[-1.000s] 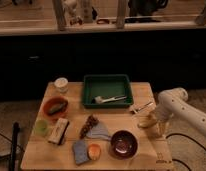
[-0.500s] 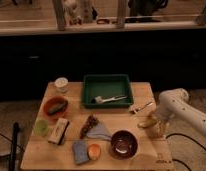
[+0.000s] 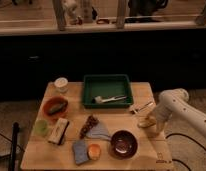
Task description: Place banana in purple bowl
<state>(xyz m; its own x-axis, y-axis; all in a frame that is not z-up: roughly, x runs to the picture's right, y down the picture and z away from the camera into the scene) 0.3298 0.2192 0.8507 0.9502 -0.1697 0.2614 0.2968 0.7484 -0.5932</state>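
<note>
The white arm comes in from the right, and the end effector (image 3: 152, 118) is down low at the right edge of the bench (image 3: 146, 152), right on top of the banana (image 3: 144, 123). It's still partly open and closing, not yet closed around it. The banana looks like it's lying on the bench, up and to the right of the purple bowl (image 3: 124, 143), near it but apart. The green tray (image 3: 89, 93) sits further back, and an orange fruit (image 3: 94, 151) is left of the bowl.
</note>
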